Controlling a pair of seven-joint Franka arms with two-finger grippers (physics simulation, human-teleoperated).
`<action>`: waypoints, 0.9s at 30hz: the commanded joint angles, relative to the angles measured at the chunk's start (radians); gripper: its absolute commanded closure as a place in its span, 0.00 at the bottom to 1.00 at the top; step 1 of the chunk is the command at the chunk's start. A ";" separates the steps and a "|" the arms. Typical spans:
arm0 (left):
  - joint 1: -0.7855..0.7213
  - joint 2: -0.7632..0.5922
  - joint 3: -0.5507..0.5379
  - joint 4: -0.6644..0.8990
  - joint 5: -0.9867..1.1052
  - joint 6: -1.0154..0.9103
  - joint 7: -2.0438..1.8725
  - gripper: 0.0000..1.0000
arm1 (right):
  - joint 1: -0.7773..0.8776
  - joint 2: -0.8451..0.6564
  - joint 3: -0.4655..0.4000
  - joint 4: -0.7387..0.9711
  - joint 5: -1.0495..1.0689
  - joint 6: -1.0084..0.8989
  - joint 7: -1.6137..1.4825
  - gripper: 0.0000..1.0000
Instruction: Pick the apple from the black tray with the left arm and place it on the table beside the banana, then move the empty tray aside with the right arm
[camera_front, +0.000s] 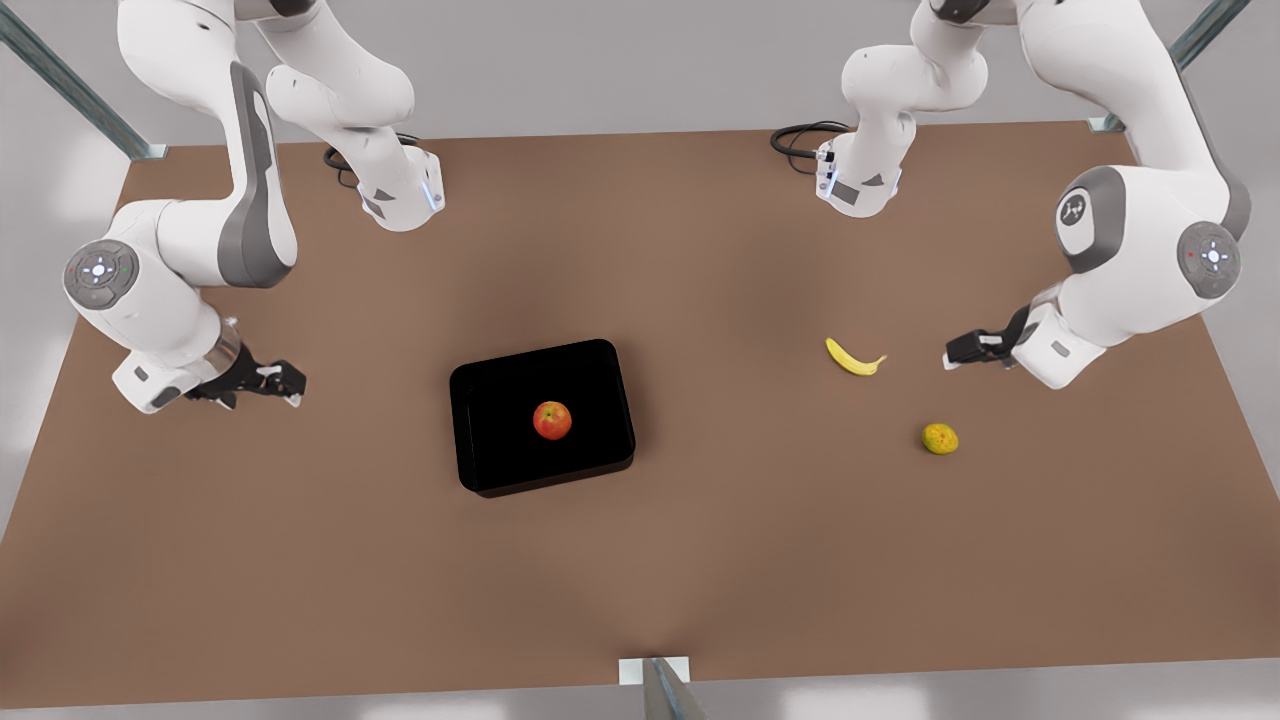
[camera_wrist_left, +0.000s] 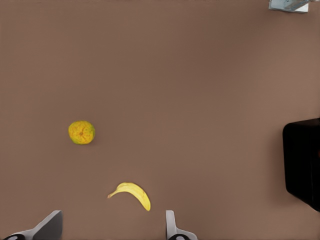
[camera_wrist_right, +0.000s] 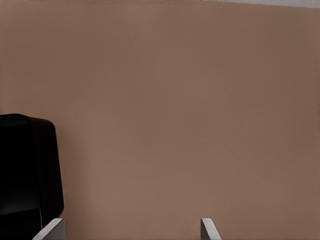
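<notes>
A simulated robotics test bench is shown: a bare brown table (camera_front: 700, 560) is flanked by two white arms, with metal frame struts (camera_front: 70, 85) seen at the upper corners.

No readable text, label or number anywhere — arms, fruit, tray and table alike.

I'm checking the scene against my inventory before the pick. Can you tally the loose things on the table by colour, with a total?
Red-orange: 1, the apple.
Yellow: 1, the banana.
Yellow-green: 1, the speckled round fruit.
Black: 1, the tray, with the apple in it.
Total: 4.
</notes>
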 joint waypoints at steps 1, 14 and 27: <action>0.005 0.000 0.000 0.001 -0.008 0.042 0.013 0.00 | 0.000 0.001 0.000 0.001 -0.001 0.035 -0.008 0.00; -0.631 0.657 -0.182 0.578 0.287 0.336 -1.166 0.00 | 0.000 0.018 0.000 0.016 -0.002 0.030 -0.006 0.00; -0.848 0.947 -0.043 0.738 0.420 0.732 -1.329 0.00 | 0.003 0.023 0.000 0.016 -0.005 0.030 -0.017 0.00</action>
